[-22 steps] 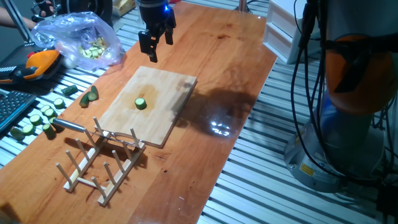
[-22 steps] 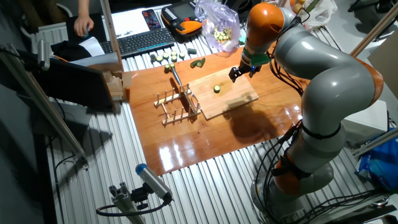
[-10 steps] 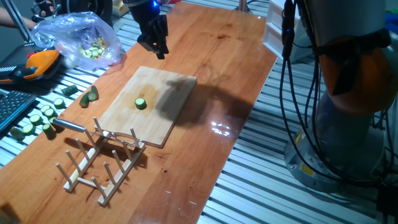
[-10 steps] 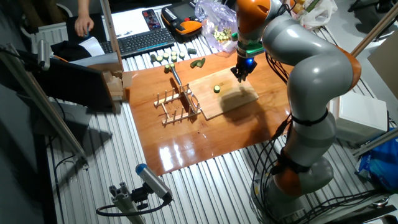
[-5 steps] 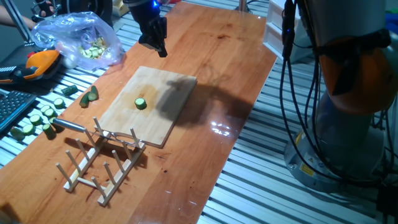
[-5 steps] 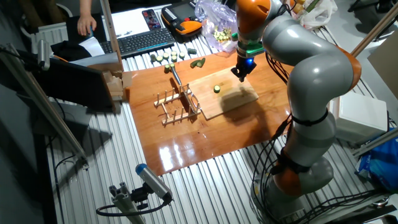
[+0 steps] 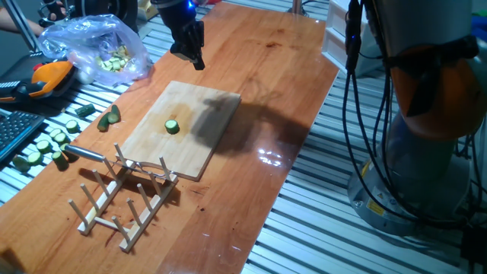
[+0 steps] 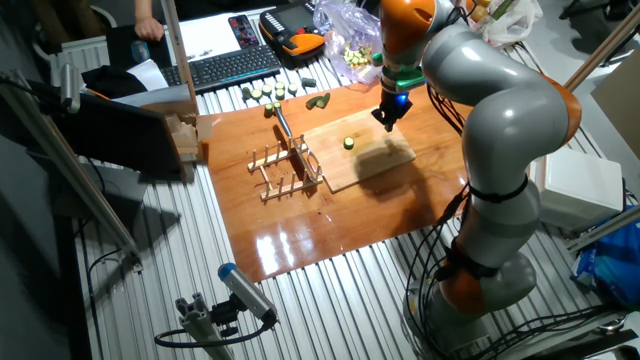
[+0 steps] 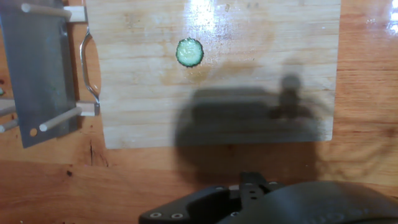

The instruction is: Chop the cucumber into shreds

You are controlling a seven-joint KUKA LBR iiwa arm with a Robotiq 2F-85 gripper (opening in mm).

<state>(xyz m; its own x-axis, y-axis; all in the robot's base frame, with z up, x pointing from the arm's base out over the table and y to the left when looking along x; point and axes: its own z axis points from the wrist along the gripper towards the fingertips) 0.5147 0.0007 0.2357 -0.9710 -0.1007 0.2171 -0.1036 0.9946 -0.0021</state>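
Here the cucumber (image 9: 189,53), a flat round green coin, lies whole on the pale grainy wooden board (image 9: 261,37); the black gripper (image 7: 190,55) hangs above, its fingers fully shut.

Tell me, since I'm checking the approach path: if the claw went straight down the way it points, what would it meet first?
Probably the far edge of the cutting board, or the bare table beside it; depth is unclear. The cucumber lies off to the side, not under the claw.
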